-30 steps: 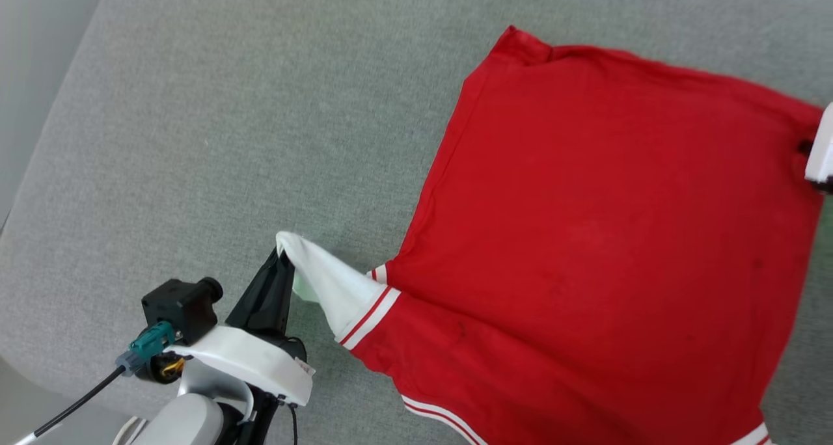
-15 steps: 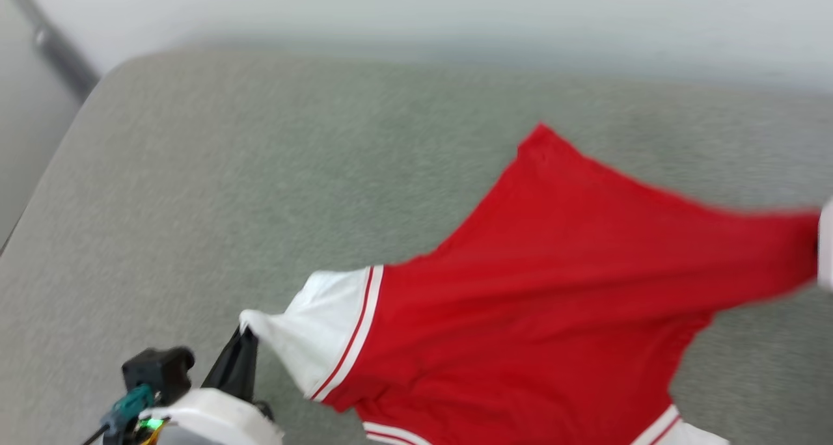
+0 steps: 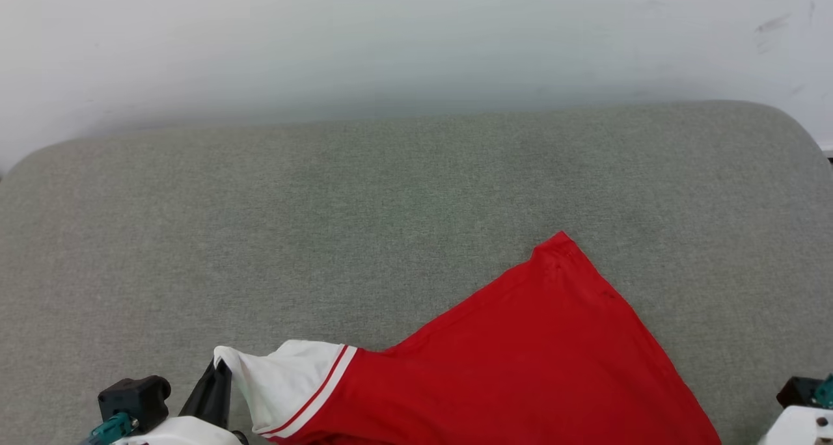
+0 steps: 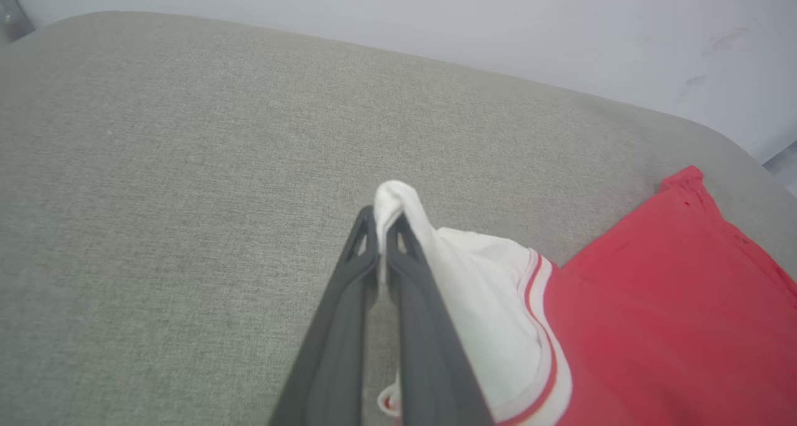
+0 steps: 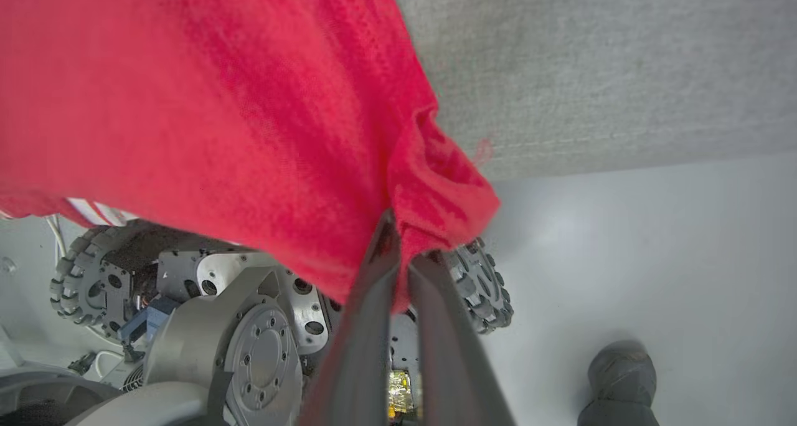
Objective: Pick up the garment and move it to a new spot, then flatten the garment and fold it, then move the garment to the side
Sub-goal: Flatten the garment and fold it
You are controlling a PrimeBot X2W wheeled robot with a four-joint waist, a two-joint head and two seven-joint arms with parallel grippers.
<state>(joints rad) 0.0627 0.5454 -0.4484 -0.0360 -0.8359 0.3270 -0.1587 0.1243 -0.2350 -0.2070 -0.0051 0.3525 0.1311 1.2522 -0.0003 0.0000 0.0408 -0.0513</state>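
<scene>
The garment, plain red side up with a white sleeve and striped trim, lies at the near edge of the grey padded surface. One red corner points away from me. My left gripper is shut on the tip of the white sleeve, with its fingers pressed together a little above the surface. My right gripper is shut on a bunched red corner of the garment, held off the near edge above the floor. Its wrist housing shows at the lower right.
A white wall runs behind the grey surface, whose corners are rounded. Under the right gripper are my base and its wheels. A person's shoe stands on the pale floor to the right.
The head camera has tilted up, so the wall now shows. My right gripper has drawn its corner of the garment toward me, and its near part now hangs past the near edge.
</scene>
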